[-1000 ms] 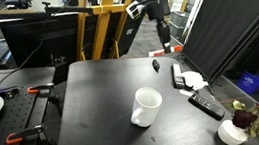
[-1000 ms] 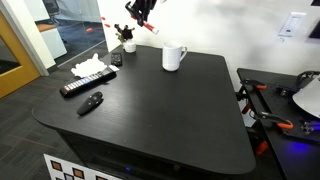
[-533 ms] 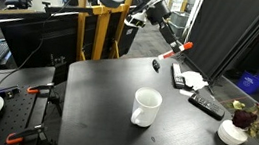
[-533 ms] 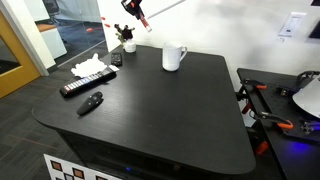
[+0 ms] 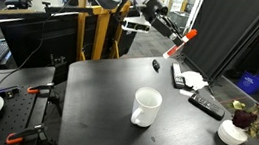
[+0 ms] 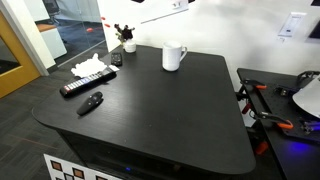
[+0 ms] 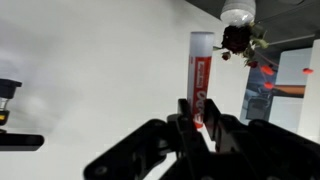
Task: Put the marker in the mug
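My gripper (image 5: 172, 33) is shut on the marker (image 5: 183, 39), an orange-red and whitish pen held high in the air above the table's far edge. In the wrist view the marker (image 7: 200, 75) sticks out from between the black fingers (image 7: 200, 125). The white mug (image 5: 146, 107) stands upright in the middle of the black table, well below and in front of the gripper. It also shows in an exterior view (image 6: 174, 57), where the gripper is above the frame's top edge.
A white bowl with dark red flowers (image 5: 233, 132) stands at a table corner, also seen in an exterior view (image 6: 128, 41). A black remote (image 5: 206, 105), papers (image 5: 185, 78) and a small dark stubby object (image 5: 156, 65) lie near the far edge. A yellow frame (image 5: 105, 29) stands behind.
The gripper has risen and swung sideways with the marker, and has left the top of one exterior view. The mug has not moved.
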### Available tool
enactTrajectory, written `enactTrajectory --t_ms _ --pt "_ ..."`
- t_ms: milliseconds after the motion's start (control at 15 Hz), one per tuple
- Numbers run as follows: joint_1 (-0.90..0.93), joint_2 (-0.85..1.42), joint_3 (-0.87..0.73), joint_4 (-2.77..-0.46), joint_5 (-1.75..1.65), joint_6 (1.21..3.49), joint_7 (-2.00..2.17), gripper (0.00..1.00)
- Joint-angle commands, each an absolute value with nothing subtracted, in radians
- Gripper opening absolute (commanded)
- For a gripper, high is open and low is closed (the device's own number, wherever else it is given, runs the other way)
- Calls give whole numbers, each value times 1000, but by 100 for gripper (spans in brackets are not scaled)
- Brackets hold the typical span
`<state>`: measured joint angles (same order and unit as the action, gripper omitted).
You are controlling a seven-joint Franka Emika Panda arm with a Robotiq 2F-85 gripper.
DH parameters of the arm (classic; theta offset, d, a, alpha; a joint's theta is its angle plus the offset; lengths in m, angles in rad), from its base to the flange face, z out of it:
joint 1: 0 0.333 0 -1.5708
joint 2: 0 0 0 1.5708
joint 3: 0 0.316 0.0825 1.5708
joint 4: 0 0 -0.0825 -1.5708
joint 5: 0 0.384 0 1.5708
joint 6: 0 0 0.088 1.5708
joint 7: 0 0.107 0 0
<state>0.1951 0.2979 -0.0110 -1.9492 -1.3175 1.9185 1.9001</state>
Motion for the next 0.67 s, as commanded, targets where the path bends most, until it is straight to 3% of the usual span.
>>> enactTrajectory --t_ms 0,267,600 --pt "192 334 19 -1910 -1334 1746 2042 5" --pt "183 378 32 -1877 -1305 1584 2195 5" --pt "151 425 36 -1857 -1262 1573 2311 5"
